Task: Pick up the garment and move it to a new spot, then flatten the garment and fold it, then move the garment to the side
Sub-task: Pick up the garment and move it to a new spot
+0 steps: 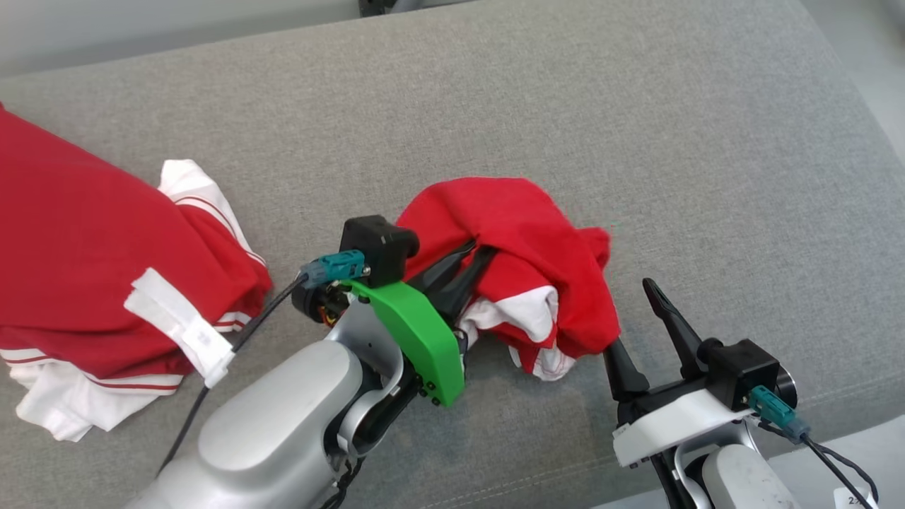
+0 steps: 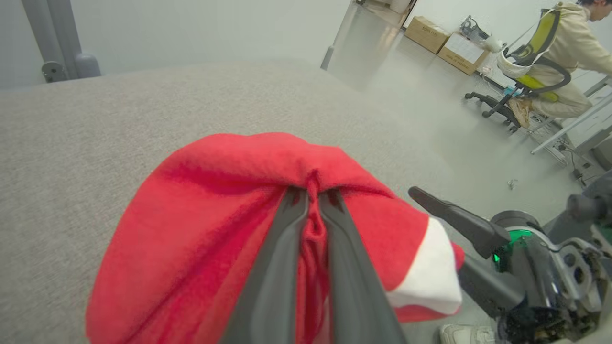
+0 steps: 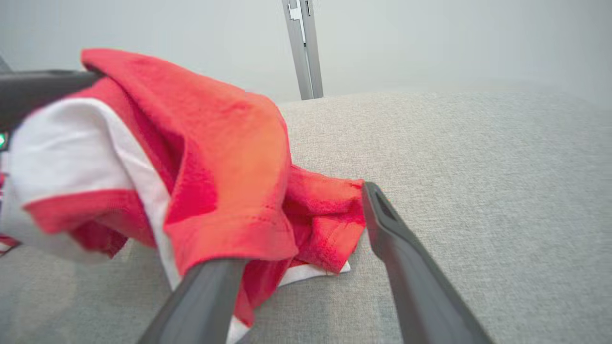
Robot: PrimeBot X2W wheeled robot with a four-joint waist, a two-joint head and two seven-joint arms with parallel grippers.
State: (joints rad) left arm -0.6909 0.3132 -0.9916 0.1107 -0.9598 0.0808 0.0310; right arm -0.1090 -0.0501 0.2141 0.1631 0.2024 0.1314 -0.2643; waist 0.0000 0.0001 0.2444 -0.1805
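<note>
A grey woven-fabric surface [image 1: 565, 85] fills the head view, with pale floor past its edge at 3 o'clock. In the left wrist view, far off at 1 o'clock, a person [image 2: 573, 43] sits on an office chair [image 2: 521, 81] near cardboard boxes [image 2: 432, 33].

The garment [image 1: 527, 226], red with white panels, sits bunched in a heap just toward 3 o'clock of the head view's centre. Its lower folds rest on the fabric surface, while its upper part is gathered up.

The left end effector [image 1: 466, 258] reaches in from 7 o'clock on a silver arm with a green cover. Its fingers are pressed nearly together and pinch a ridge of the red cloth between them, which shows plainly in the left wrist view [image 2: 313, 196].

The right end effector [image 1: 629, 318] sits at 4 o'clock, spread wide and gripping nothing. One finger has its tip tucked under the garment's red hem; the other finger [image 3: 382, 215] stands free just beside the cloth, toward 3 o'clock.

A second red-and-white garment [image 1: 85, 268] lies crumpled at 9 o'clock, well apart from the first.
</note>
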